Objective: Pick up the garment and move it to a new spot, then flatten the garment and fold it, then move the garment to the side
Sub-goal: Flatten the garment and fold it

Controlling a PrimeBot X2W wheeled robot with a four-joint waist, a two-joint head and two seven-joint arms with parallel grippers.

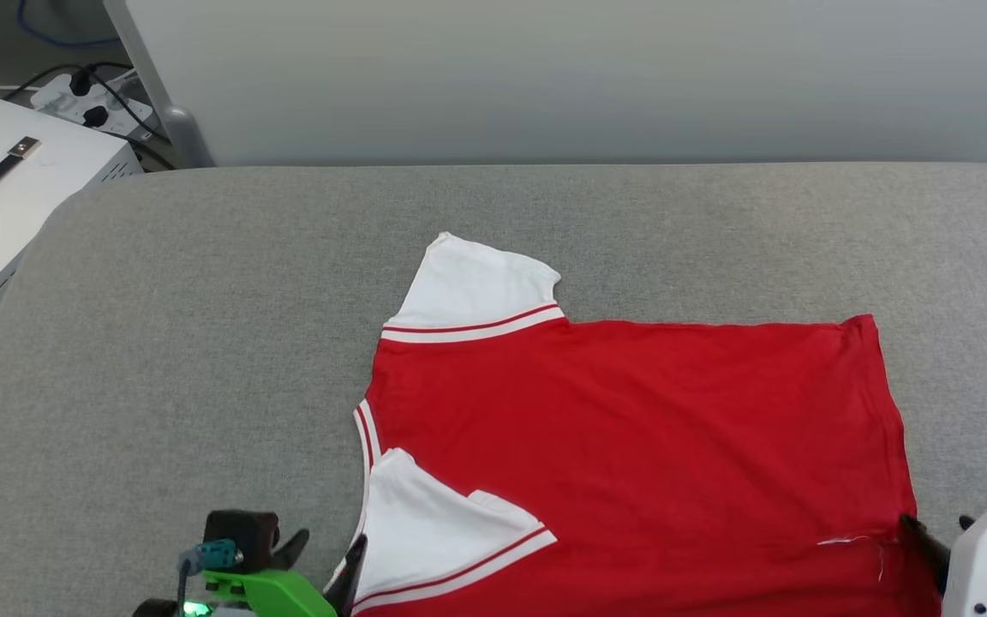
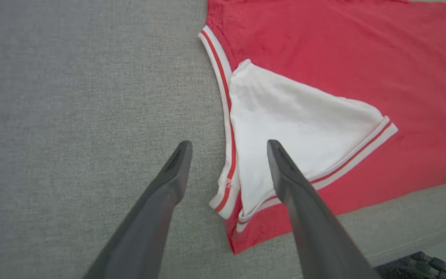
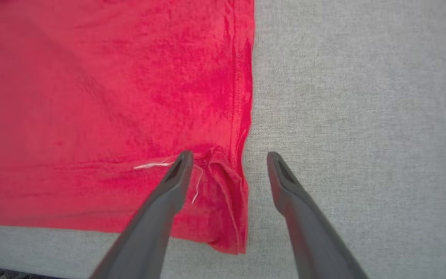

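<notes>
The garment (image 1: 631,428) is a red jersey T-shirt with white sleeves, spread on the grey table (image 1: 202,343), collar to the left, hem to the right. One white sleeve (image 1: 472,287) sticks out at the far side; the near sleeve (image 2: 296,128) is folded onto the red body. My left gripper (image 2: 229,145) stands open over the striped collar edge (image 2: 229,182) and the folded sleeve, holding nothing. My right gripper (image 3: 229,155) is open over the rumpled near hem corner (image 3: 223,182), one finger above the cloth, the other above bare table. In the head view both grippers (image 1: 326,548) (image 1: 939,527) sit at the bottom edge.
A white box (image 1: 5,188) and a power strip with cables (image 1: 91,103) stand off the table's far left. A pale panel (image 1: 588,77) runs behind the table. Bare grey table lies left of and beyond the shirt. The table's near edge (image 2: 409,248) runs just below the shirt.
</notes>
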